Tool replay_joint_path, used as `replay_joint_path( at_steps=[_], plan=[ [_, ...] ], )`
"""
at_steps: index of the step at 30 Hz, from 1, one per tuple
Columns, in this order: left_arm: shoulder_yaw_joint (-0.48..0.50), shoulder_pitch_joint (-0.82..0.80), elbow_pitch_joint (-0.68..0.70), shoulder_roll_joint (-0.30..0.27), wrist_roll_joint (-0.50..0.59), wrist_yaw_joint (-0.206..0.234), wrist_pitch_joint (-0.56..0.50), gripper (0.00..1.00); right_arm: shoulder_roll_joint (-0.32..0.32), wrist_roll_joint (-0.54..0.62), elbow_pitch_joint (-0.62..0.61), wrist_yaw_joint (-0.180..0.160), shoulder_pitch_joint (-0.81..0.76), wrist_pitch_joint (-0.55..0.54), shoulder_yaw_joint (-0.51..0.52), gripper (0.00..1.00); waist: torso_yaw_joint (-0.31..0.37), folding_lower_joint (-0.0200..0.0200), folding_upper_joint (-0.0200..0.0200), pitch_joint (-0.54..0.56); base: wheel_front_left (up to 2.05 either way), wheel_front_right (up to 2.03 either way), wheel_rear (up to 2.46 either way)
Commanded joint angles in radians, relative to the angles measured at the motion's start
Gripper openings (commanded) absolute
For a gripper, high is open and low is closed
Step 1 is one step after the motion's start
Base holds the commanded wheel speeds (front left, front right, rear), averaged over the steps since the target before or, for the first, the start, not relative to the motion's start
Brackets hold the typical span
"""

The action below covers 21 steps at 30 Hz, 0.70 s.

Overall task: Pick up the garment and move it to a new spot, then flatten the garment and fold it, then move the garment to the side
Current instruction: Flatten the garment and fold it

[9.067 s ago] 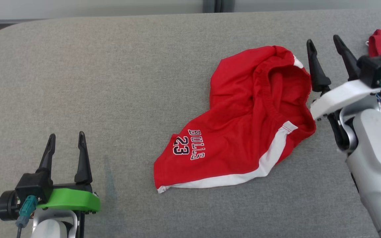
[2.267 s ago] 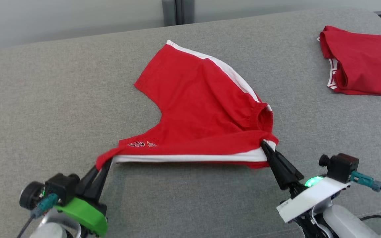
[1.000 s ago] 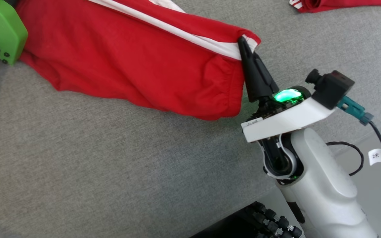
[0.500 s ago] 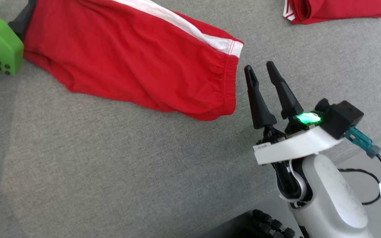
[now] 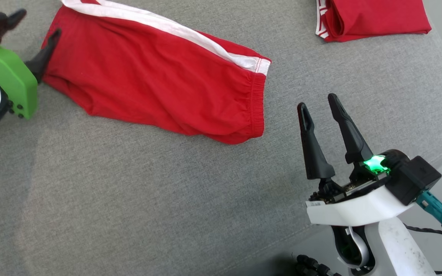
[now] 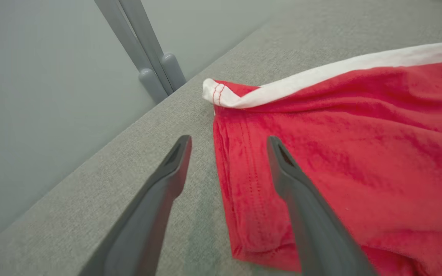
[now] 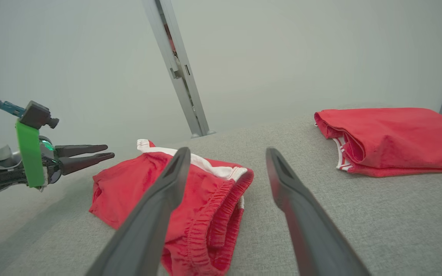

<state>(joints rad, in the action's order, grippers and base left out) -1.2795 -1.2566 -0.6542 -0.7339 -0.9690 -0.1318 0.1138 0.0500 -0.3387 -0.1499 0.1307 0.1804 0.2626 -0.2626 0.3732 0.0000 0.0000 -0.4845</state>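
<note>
The red garment [image 5: 155, 76], shorts with a white side stripe, lies folded lengthwise on the grey table [image 5: 129, 191], its elastic waistband toward my right arm. My left gripper [image 5: 36, 25] on its green mount stands open at the hem end, one finger above the cloth's edge. In the left wrist view the left gripper [image 6: 229, 140] spreads over the hem of the garment [image 6: 359, 134], holding nothing. A short way off the waistband, my right gripper [image 5: 317, 102] is open and empty. The right wrist view shows the right gripper [image 7: 227, 151], the garment [image 7: 129, 184] and the left gripper [image 7: 109, 150].
A second red garment [image 5: 374, 17] lies folded at the table's far right corner, also seen as the folded pile [image 7: 390, 134] in the right wrist view. The table's rounded edge [image 5: 432, 153] runs just behind my right wrist. Grey wall and a post [image 6: 144, 57] stand beyond.
My right gripper has opened, let go of the waistband corner and drawn back. My left gripper has opened and released the hem. The garment now lies flat; the camera has also shifted.
</note>
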Motion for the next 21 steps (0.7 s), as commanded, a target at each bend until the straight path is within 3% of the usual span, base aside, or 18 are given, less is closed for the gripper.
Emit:
replay_joint_path(
  at_steps=[1, 6, 14, 15, 17, 21],
  plan=[
    [-0.001, 0.033, 0.017, -0.015, -0.008, 0.002, -0.031, 1.0, 0.001, 0.011, -0.006, 0.0, -0.014, 0.003, -0.003, 1.0, 0.002, 0.0, 0.0, 0.002, 0.0, 0.0, 0.0],
    [0.0, 0.077, 0.056, -0.047, -0.05, 0.003, -0.134, 1.0, 0.001, 0.037, 0.006, 0.0, -0.015, 0.003, -0.007, 1.0, 0.003, 0.0, 0.0, 0.002, 0.0, 0.0, 0.0],
    [-0.007, 0.146, 0.096, -0.043, -0.147, 0.002, -0.244, 1.0, 0.001, 0.036, 0.026, 0.0, 0.004, 0.003, -0.007, 1.0, -0.006, 0.0, 0.0, -0.001, 0.0, 0.0, 0.0],
    [-0.007, 0.145, 0.101, -0.042, -0.148, 0.002, -0.243, 0.8, 0.001, 0.038, 0.028, 0.0, 0.006, 0.003, -0.01, 1.0, -0.007, 0.0, 0.0, -0.001, 0.0, 0.0, 0.0],
    [-0.007, 0.141, 0.103, -0.037, -0.169, 0.002, -0.232, 0.0, 0.001, 0.04, 0.029, 0.0, 0.01, 0.003, -0.012, 1.0, -0.01, 0.0, 0.0, -0.002, 0.0, 0.0, 0.0],
    [-0.002, 0.125, 0.103, -0.023, -0.167, 0.002, -0.179, 0.0, 0.001, 0.044, 0.038, 0.0, 0.012, 0.003, -0.007, 1.0, -0.022, 0.0, 0.0, 0.006, 0.0, 0.0, 0.0]
  ],
)
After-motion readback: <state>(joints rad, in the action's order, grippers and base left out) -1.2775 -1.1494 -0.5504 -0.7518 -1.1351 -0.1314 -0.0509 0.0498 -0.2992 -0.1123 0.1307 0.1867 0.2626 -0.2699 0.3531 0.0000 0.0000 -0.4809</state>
